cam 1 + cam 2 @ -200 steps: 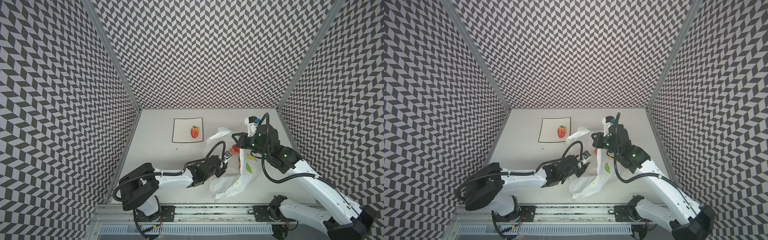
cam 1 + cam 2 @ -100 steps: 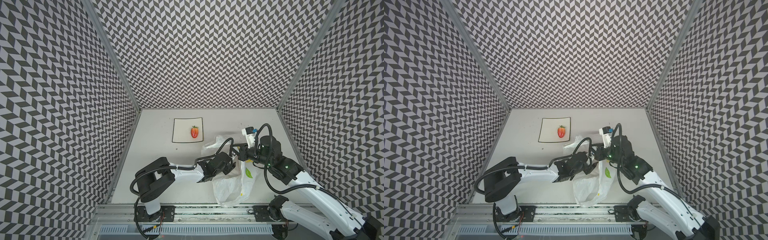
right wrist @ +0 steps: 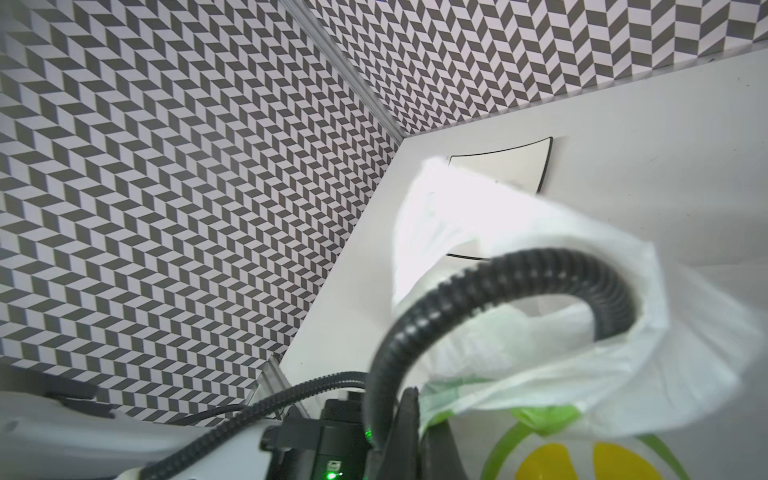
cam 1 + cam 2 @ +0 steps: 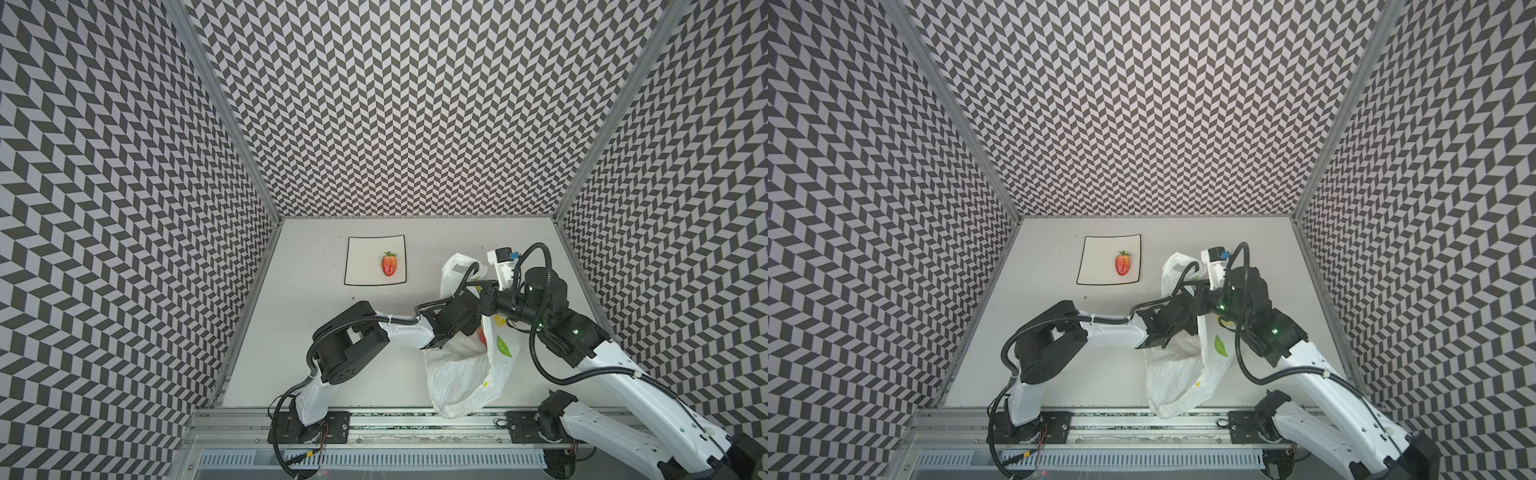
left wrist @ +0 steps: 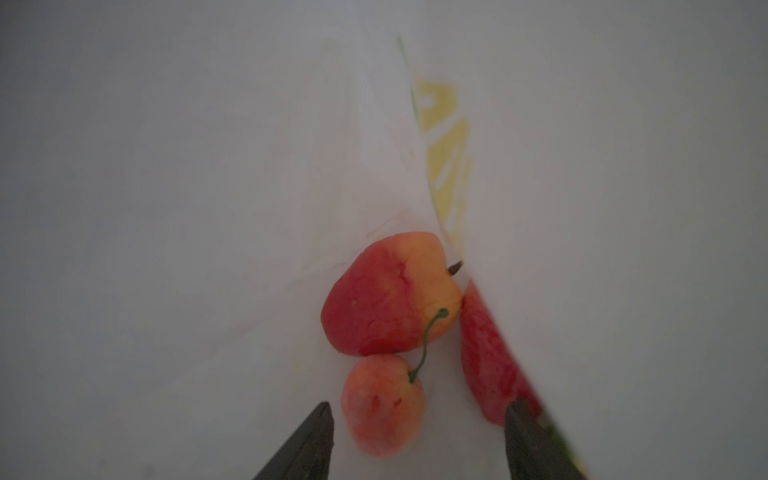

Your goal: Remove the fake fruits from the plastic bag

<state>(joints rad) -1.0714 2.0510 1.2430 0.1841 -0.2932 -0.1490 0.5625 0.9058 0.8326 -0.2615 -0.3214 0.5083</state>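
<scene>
The thin, crinkly white plastic carrier bag [image 4: 465, 374] is lying on the white table [image 4: 316, 353], at about 5 o'clock from the flat white square black-rimmed plate [image 4: 361, 249]. One glossy red strawberry [image 4: 389, 264] is resting on that plate. The right end effector [image 4: 484, 291] is pinching the bag's upper rim, jaws pressed together on the plastic, holding the mouth up. The left end effector [image 5: 419, 409] is sitting inside the bag with its jaws spread. A small pinkish-red cherry [image 5: 382, 405] is lying between its fingertips, not yet clamped. A larger red-and-yellow fruit [image 5: 386, 299] is lying just beyond, touching the cherry. A third red fruit [image 5: 490, 357] is showing beside them, half hidden by a fold.
</scene>
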